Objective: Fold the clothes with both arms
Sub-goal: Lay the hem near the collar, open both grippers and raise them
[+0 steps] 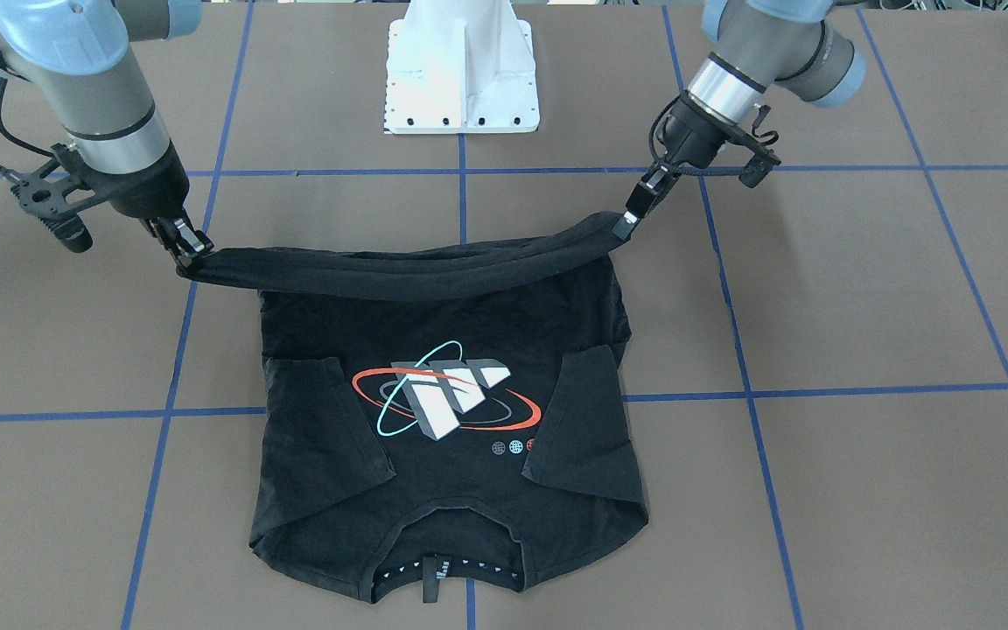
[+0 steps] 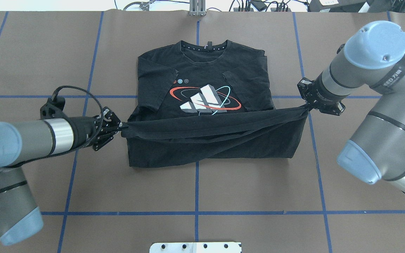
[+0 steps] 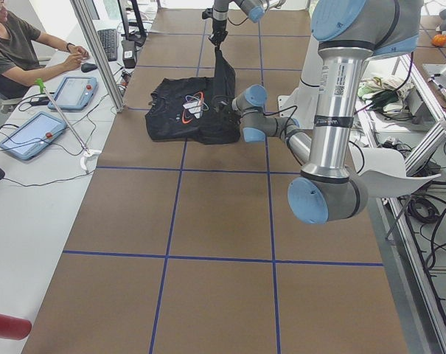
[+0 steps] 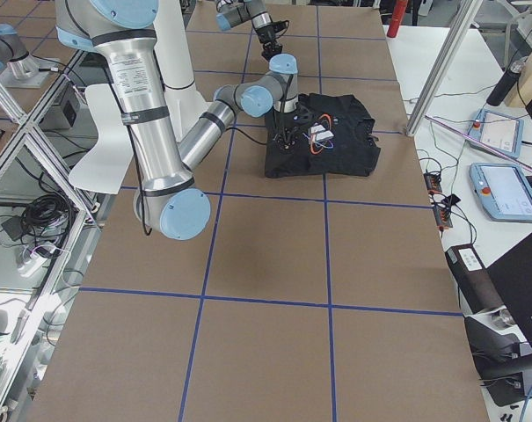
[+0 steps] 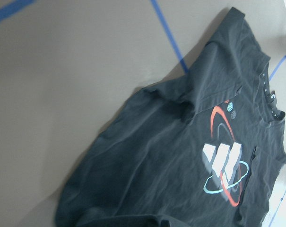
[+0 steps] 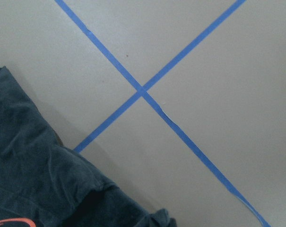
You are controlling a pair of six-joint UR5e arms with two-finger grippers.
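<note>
In the overhead view, the left gripper [image 2: 121, 125] was clamped on the left hem corner of the T-shirt [image 2: 248, 75], holding it raised off the table [image 2: 195, 186]. The shirt lay print-up in the middle of the table, toward its far edge, with the collar farthest from the robot and the sleeves folded inward. Its hem was drawn into a sagging band between the two grippers. The cloth looked soft, light and quick to bunch, so the hem corners seemed the best hold, kept under even tension. The right gripper [image 2: 307, 108] was pinched tight on the other hem corner.
</note>
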